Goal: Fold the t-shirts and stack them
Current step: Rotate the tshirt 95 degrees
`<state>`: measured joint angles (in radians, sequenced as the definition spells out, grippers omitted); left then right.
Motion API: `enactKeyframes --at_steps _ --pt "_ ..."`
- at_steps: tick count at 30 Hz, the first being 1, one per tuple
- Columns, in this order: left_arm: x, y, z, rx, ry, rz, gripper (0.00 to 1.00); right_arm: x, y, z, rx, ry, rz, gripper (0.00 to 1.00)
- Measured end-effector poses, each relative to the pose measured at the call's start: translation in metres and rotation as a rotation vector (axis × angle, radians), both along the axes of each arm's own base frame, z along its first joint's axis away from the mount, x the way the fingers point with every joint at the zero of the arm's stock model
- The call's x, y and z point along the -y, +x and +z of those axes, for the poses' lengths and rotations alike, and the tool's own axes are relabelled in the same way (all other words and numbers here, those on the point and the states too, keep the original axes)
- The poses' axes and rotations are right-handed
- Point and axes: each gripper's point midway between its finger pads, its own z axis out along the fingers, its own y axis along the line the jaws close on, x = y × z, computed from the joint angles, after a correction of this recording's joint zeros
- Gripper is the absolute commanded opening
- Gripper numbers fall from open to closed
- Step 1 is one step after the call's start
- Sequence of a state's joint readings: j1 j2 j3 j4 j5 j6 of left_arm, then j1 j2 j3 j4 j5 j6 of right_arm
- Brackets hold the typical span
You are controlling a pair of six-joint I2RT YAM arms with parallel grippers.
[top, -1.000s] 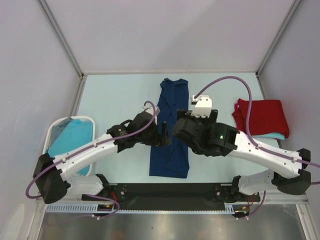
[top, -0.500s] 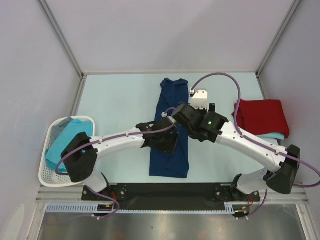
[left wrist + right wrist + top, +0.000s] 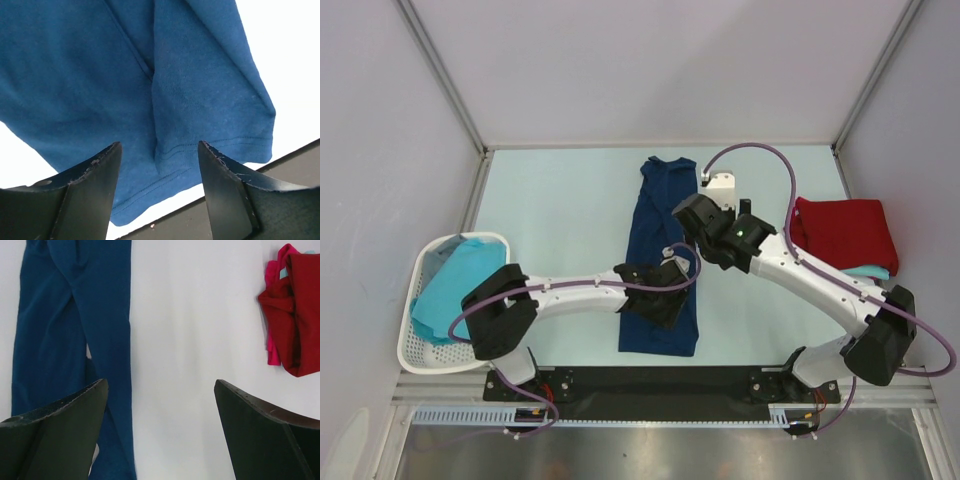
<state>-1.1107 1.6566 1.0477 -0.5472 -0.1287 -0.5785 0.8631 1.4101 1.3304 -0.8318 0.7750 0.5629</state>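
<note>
A navy t-shirt [image 3: 660,262] lies on the table as a long narrow strip running from far to near. In the left wrist view its hem [image 3: 200,145] lies just beyond my left gripper [image 3: 159,144], which hovers open over the near end with nothing between its fingers. My right gripper [image 3: 160,382] stands wide open above bare table, beside the strip's right edge [image 3: 75,340]. At the right a folded red t-shirt [image 3: 845,232] rests on a turquoise one [image 3: 868,272]. Another turquoise t-shirt [image 3: 460,280] lies in the basket.
A white perforated basket [image 3: 415,345] stands at the left near edge. The black mounting rail [image 3: 650,380] runs along the near edge, just past the navy hem. Grey walls close the table on three sides.
My left arm has swung right and nearer, over the navy strip's near end, its jaws narrowing a little. My right arm has drawn back toward the far right side of the strip.
</note>
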Motion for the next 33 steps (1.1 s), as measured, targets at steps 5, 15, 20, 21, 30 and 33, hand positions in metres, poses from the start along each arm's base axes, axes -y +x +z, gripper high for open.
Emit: enactKeyframes --at_steps 5,15,20,21,30,33 --pt "0.002 -0.001 -0.009 -0.010 0.017 -0.006 0.63 0.005 0.002 -0.008 -0.024 -0.014 0.002 0.94" --pt "0.007 -0.003 -0.009 -0.015 0.010 -0.015 0.18 0.007 0.012 -0.017 -0.033 0.025 -0.008 0.93" --pt "0.009 -0.009 -0.009 -0.017 0.011 -0.035 0.19 0.006 0.021 -0.017 -0.029 0.059 -0.008 0.93" --pt "0.009 -0.010 -0.009 -0.018 0.012 -0.036 0.19 0.006 0.023 -0.018 -0.029 0.064 -0.010 0.93" --pt "0.000 -0.017 -0.012 -0.029 0.021 -0.025 0.03 0.002 0.032 -0.031 -0.057 0.051 0.002 0.93" --pt "-0.003 -0.022 -0.005 -0.026 0.009 -0.029 0.01 0.002 0.038 -0.031 -0.056 0.061 -0.003 0.93"
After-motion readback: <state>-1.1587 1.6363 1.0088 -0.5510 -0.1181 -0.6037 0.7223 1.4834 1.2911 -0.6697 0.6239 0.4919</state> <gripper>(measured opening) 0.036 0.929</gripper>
